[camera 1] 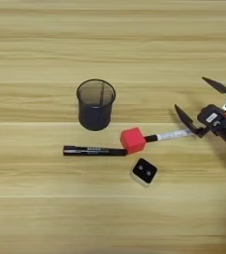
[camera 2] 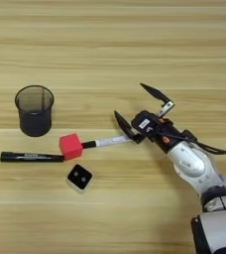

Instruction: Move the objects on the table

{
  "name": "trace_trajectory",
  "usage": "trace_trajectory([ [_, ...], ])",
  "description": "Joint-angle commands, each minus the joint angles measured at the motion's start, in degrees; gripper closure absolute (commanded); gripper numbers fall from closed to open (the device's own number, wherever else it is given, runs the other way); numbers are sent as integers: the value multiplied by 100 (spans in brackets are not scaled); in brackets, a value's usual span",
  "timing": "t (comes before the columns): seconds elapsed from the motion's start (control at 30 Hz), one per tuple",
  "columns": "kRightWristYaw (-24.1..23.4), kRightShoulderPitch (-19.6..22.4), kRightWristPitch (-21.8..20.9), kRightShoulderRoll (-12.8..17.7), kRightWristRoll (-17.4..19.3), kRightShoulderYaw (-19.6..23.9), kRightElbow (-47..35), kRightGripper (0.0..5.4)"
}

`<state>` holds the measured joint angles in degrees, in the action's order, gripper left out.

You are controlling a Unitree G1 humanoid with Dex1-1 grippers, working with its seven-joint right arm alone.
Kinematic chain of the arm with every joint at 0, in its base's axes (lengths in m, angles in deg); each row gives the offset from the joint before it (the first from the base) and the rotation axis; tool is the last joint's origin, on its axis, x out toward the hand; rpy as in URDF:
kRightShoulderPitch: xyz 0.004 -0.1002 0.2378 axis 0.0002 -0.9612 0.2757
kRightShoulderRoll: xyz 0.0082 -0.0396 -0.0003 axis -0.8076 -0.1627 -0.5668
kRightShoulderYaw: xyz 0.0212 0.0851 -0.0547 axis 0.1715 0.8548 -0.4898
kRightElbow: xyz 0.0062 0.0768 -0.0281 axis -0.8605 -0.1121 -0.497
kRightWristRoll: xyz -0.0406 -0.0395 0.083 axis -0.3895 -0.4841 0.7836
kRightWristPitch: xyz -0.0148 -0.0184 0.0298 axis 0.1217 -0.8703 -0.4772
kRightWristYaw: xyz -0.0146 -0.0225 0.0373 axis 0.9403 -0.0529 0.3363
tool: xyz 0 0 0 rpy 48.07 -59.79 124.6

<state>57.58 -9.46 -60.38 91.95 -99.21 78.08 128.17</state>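
In the left eye view the right pincer [camera 1: 198,104] enters from the right edge with its two black fingers spread wide and nothing between them. The lower finger's base appears at, or just beside, the near end of the black-capped white marker [camera 1: 170,135]; contact cannot be confirmed. That slim pen runs away from the pincer to the left, its black cap ending against the small red cube [camera 1: 133,140]. Beyond the cube, further from the pincer, a long black marker [camera 1: 94,151] lies flat and continues the same line. Just below the cube sits a small white cube with a black two-dotted face [camera 1: 144,171], tilted on the light wooden table [camera 1: 45,213]. A dark mesh cup [camera 1: 95,104] stands upright, well apart from the pincer, past the red cube and above it.

The right eye view shows the silver forearm [camera 2: 193,166] coming up from the lower right, with the pincer [camera 2: 135,106] released and splayed. Here the white marker [camera 2: 107,141] reaches the lower finger's base; the red cube [camera 2: 70,146] sits at its far end.

By my judgement the white marker is light, stiff and smooth, so it will likely roll or skid if nudged sideways. A hold across its bare white barrel, fingers closing from either long side, looks safest. The cubes seem light and rigid, easy to pinch on opposite flat faces.
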Motion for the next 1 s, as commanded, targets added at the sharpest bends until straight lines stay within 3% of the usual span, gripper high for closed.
trace_trajectory([
  [0.03,316,497,63,176,593,287,-330,6],
  [0.13,621,596,116,165,963,456,-442,6],
  [0.2,1108,666,236,65,1534,626,-626,6],
  [0.27,2134,628,785,-177,2575,801,-1096,6],
  [0.33,3128,464,1657,-416,3652,916,-1873,6],
  [0.43,3936,132,2603,-566,4483,923,-2869,6],
  [0.7,4611,-650,3972,-647,4866,820,-4836,6],
  [0.9,5400,-1170,5094,-540,5084,684,-5682,6],
  [1.0,5655,-1287,5527,-527,4937,503,-5948,6],
])
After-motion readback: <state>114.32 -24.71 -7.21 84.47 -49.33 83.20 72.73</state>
